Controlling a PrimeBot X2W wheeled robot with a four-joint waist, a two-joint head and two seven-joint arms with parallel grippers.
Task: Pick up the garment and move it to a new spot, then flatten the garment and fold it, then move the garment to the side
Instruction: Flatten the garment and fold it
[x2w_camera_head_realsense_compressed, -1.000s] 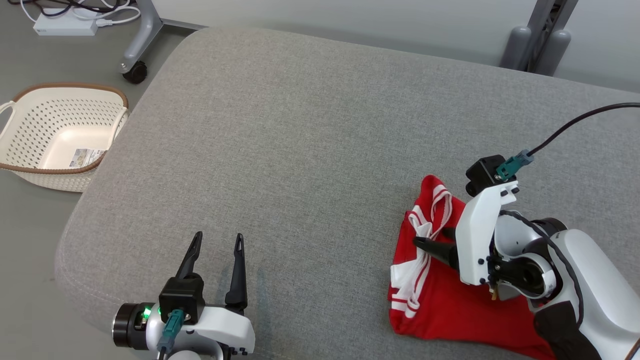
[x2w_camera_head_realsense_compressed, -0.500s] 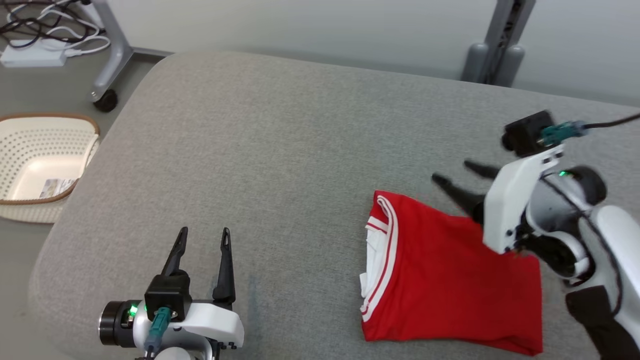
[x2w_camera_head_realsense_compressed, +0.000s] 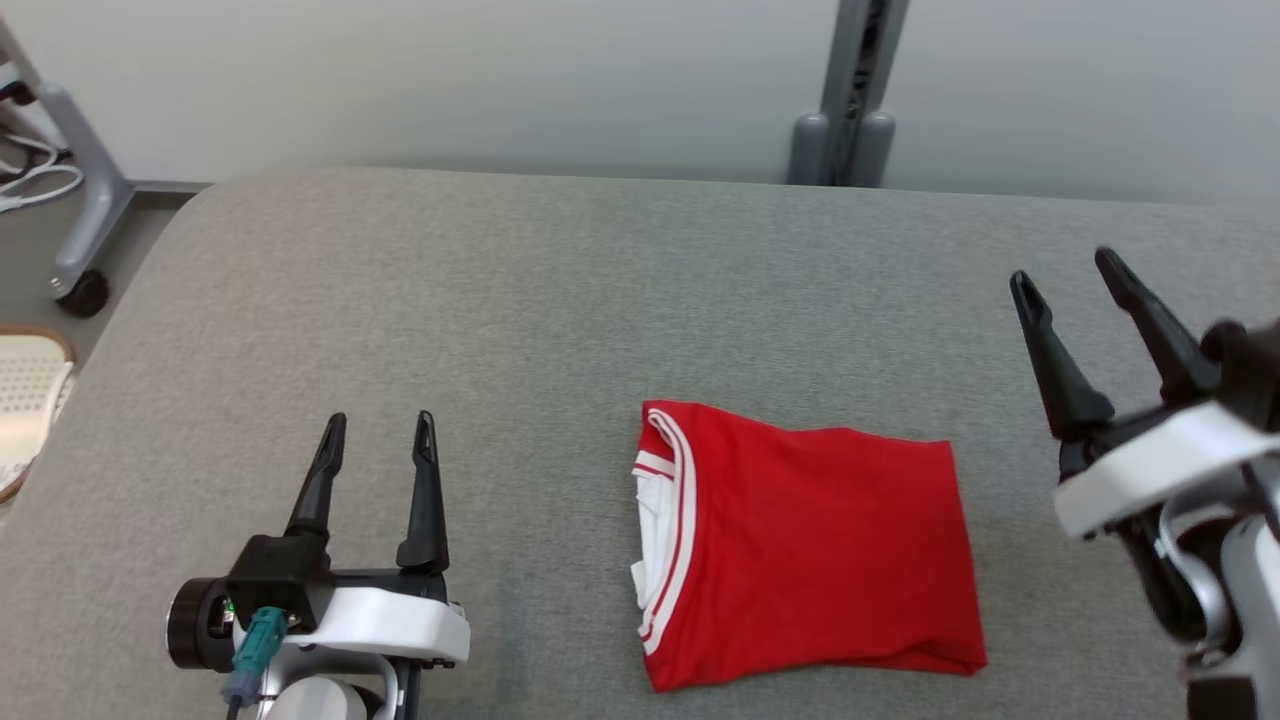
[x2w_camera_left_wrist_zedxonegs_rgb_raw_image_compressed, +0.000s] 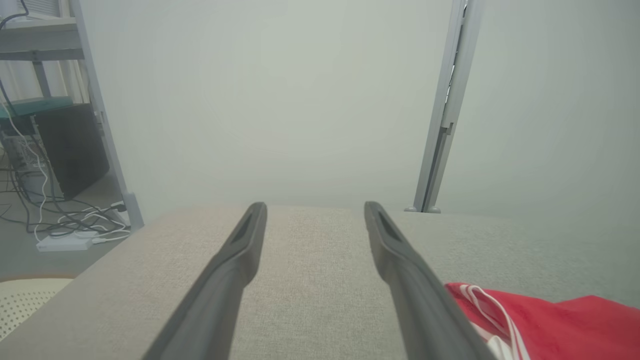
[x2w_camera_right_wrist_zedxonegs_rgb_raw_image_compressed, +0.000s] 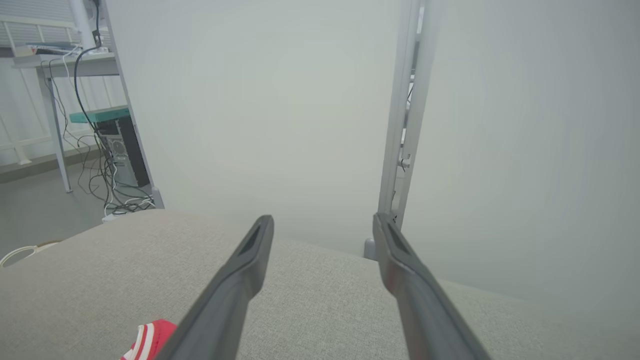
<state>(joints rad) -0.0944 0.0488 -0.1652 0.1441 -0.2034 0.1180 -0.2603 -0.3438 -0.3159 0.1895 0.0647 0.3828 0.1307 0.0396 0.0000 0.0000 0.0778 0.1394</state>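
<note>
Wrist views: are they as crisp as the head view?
No. Head view: sharp, evenly lit, garment casting hardly any shadow. Left wrist view: hazy and washed out, fingers soft up close. Right wrist view: same haze, post leaning, likely lens distortion.

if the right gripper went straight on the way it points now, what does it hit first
Probably nothing close: the right gripper, open, points over the grey cushion and past its far edge at the pale wall panel, beside the grey post. The jersey lies off its line. Depth is unclear.
</note>
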